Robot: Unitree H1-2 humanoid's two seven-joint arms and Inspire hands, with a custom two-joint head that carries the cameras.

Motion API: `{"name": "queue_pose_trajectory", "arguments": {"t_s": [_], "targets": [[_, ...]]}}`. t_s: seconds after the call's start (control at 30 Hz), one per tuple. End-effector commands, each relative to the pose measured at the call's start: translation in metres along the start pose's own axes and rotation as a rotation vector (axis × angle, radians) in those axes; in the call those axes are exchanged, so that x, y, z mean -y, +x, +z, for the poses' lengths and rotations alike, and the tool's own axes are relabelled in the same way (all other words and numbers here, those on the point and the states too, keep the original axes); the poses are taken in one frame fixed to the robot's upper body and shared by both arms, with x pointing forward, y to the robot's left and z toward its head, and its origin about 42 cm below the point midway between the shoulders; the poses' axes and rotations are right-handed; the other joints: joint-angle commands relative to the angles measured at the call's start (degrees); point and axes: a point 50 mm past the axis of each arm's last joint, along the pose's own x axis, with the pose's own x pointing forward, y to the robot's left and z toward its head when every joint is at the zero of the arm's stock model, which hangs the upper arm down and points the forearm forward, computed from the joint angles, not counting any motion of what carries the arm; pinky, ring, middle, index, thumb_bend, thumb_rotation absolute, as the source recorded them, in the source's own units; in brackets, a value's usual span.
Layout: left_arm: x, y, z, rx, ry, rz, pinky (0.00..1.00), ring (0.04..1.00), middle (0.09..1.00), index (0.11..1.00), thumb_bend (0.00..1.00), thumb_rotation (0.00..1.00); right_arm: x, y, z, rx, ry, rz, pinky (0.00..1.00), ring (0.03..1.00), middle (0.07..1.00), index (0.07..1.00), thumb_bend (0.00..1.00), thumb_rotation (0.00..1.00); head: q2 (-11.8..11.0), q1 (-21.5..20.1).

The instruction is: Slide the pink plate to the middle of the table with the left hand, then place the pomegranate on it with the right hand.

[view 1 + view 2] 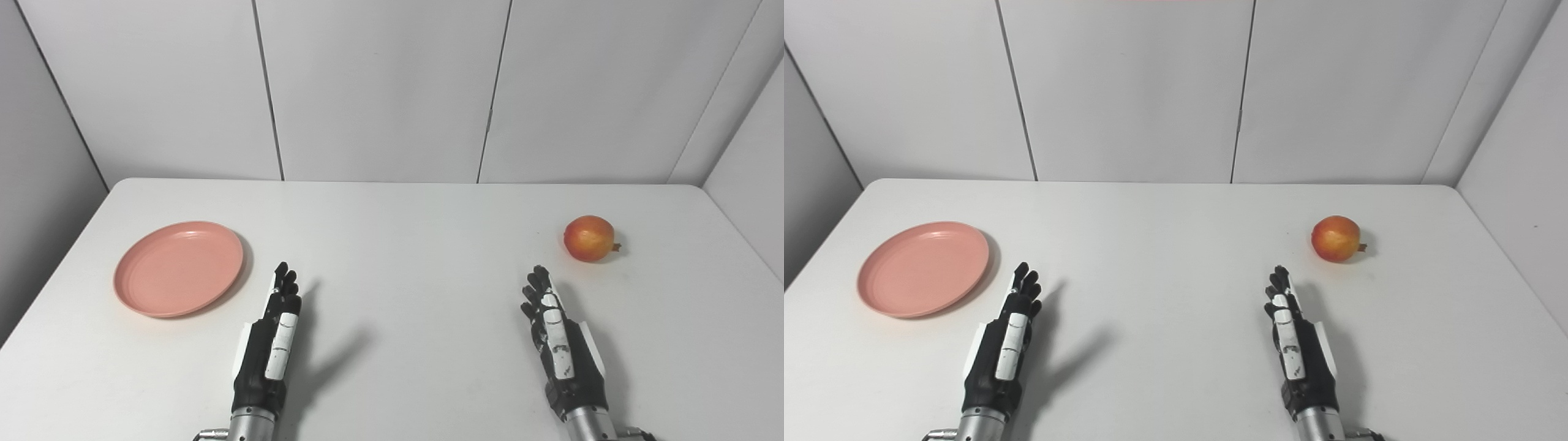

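A pink plate [178,267] lies empty on the left side of the white table [398,245]. A red-orange pomegranate [588,238] sits on the right side of the table. My left hand [274,334] is open and empty, edge-on over the table, a little right of and nearer than the plate, not touching it. My right hand [557,337] is open and empty, edge-on, nearer than the pomegranate and slightly left of it, apart from it. The same scene shows in the right eye view, with the plate [923,268] and the pomegranate [1336,238].
Grey wall panels [380,86] stand behind the table and at both sides. The table's rounded far corners and side edges are in view.
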Motion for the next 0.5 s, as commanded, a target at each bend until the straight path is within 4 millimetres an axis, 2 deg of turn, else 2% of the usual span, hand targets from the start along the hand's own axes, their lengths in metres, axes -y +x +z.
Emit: {"name": "queue_pose_trajectory", "arguments": {"t_s": [0.0,0.47], "targets": [[-0.0159,-0.0099,0.003,0.014,0.043,-0.011,1.0,1.0,1.0,1.0,0.84,0.93,-0.0009,-0.0065,-0.0083,-0.016,0.009,-0.017,1.0,1.0,1.0,1.0,0.7,1.0,0.1,0.0],[-0.0157,-0.0097,0.0035,0.017,0.042,-0.011,1.0,1.0,1.0,1.0,0.84,0.94,-0.0021,-0.0083,-0.0088,0.023,-0.055,-0.014,1.0,1.0,1.0,1.0,0.84,0.98,0.1,-0.1]]}}
